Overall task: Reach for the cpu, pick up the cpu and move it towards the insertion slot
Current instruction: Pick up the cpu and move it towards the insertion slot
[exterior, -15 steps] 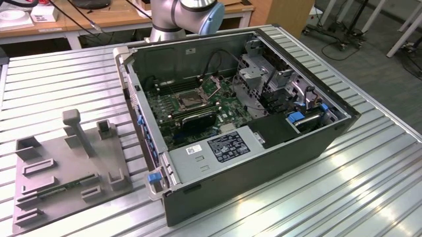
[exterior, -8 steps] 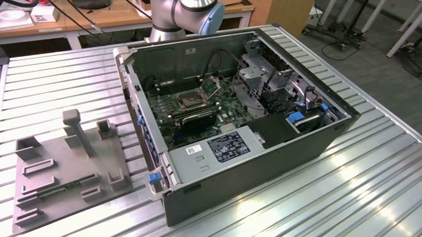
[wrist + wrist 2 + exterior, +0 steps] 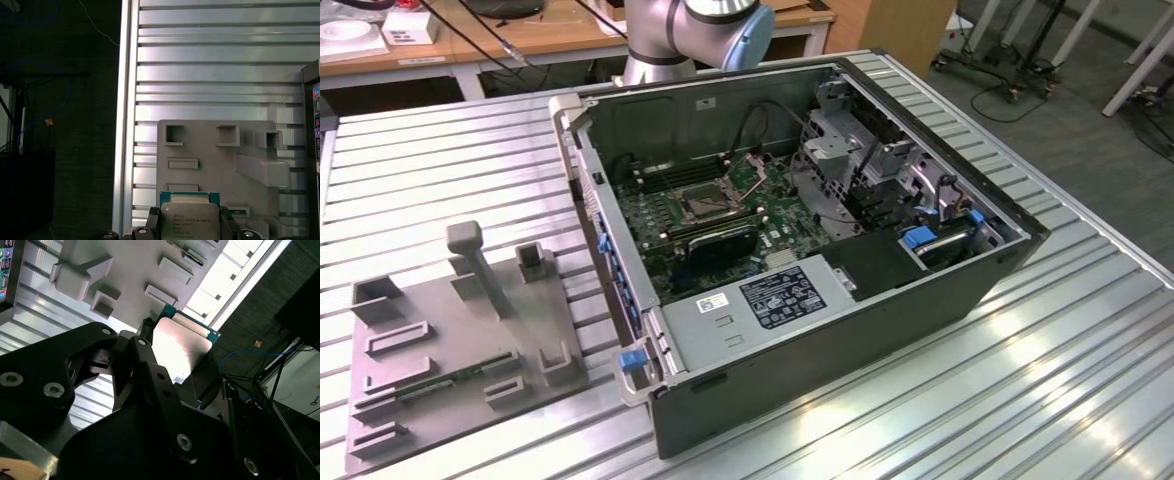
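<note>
Holds the cpu (image 3: 189, 225) by two opposite edges, with fingers (image 3: 152, 221) of the gripper (image 3: 189, 218) clamped on it, above the grey tray (image 3: 215, 145), well apart from the socket (image 3: 708, 205) in the open case (image 3: 854, 330). Could slip or tilt under a jolt, given so thin a grip, and fall.

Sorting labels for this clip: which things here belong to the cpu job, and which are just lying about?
Job: black gripper, shut on silvery-grey square cpu; square silver-framed insertion slot.
Lying about: grey plastic fixture tray; long green memory stick.
</note>
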